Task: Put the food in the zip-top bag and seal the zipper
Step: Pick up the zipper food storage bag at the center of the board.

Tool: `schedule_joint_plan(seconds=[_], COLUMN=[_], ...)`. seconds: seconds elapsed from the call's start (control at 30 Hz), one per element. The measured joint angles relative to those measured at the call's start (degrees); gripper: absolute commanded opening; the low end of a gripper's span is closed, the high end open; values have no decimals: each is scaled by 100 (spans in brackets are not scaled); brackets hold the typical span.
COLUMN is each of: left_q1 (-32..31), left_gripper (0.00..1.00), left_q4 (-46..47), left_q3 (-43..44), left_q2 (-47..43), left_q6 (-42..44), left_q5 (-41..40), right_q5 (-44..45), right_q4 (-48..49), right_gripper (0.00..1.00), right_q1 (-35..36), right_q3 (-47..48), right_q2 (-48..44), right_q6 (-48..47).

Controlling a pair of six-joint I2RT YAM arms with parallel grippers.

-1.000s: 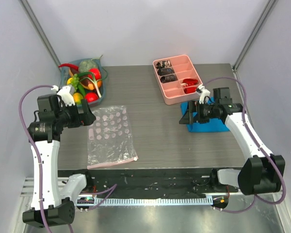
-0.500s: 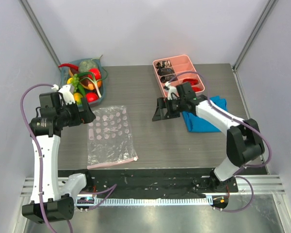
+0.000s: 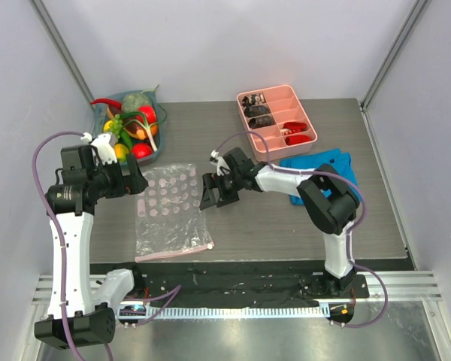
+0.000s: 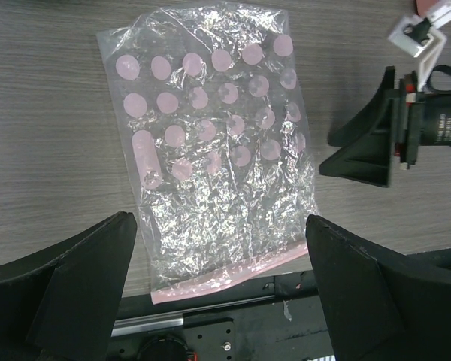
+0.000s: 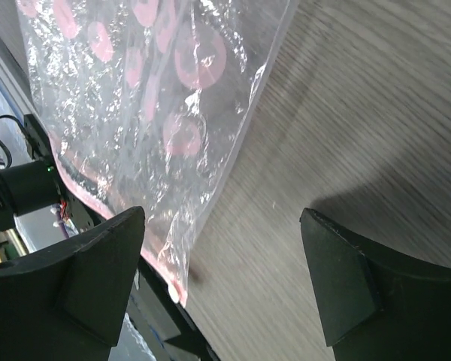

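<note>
From above we are seeing what neither wrist camera is catching: the assorted plastic toy food [image 3: 129,128], a red chili, a green leafy piece, round red and orange fruits and green grapes, is sitting heaped in a shallow blue-green basket [image 3: 156,155] at the far left corner of the grey wood-grain counter [image 3: 210,135], right next to the clear soft zip-top bag with pale pink dots [image 3: 171,210], which is lying flat near the front edge. That view is also showing a pink divided plastic tray [image 3: 275,147] at the far middle, holding small dark bits in its far left compartments and red bits on its right side, with a blue folded cloth [image 3: 327,167] just beside it. The left wrist camera is giving us the narrow pink zipper strip [image 4: 233,274] running along the bag's near edge, while the left end effector [image 4: 218,226] is hanging by the bag's far left corner, fingers spread wide and holding nothing. The right wrist camera is looking low along the bag's right edge, the right end effector [image 5: 222,218] just beside it, fingers wide apart and gripping nothing.
</note>
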Motion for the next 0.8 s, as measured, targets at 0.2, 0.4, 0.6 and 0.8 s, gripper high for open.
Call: schedule_joint_plan(seconds=[0.2,0.4,0.6,0.8], left_q1=[0,0,0,0], left_gripper=[100,100,100,100], left_q4=[26,87,85,118], left_q3=[-44,-190,-328,-341], left_q2=[-24,-92,-127,-131], left_q6=[-28,0,24,74], left_q5=[50,437,824,1034], right_q5=[-361,-835,-1104,-1226], right_q4=[612,1137,1353,1473], right_gripper=[75,49,1,1], right_q1=[90,70,68,-208], right_q3=[188,387,380,2], right_q2=[507,962,1005,404], right_q6=[492,1045,1515,2072])
